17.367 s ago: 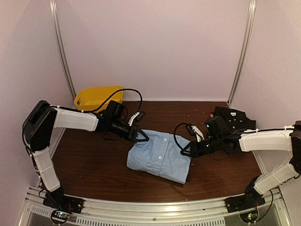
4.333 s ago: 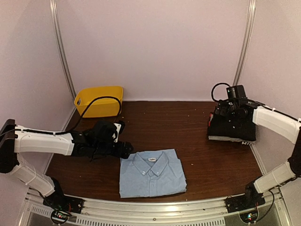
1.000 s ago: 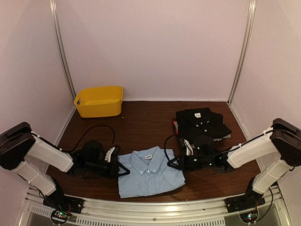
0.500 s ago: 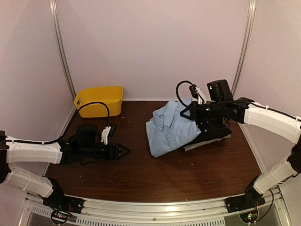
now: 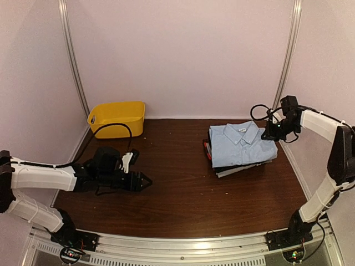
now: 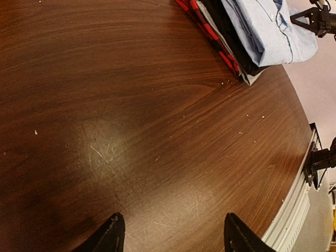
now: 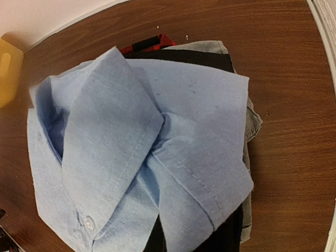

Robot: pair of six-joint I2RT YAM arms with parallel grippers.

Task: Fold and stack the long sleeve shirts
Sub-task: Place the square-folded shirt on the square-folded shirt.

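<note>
We see the light blue shirt (image 5: 239, 145) folded atop the black shirt (image 7: 223, 239), right rear of the worktop (image 5: 183, 194). The left claw (image 6: 170, 236) is spread over bare wood. The right claw (image 5: 270, 134) is pressed together on the light blue shirt's cloth, at the right side of the stack.

Light blue shirt (image 7: 199, 105): matt woven cloth. Table (image 6: 157, 105): glossy, scratched wood.

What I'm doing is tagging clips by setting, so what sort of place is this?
Probably a robot lab's test booth: two arms bolted to a metal rail at the wooden table's near edge, plain pale walls closing it in, folded shirts stacked.
</note>
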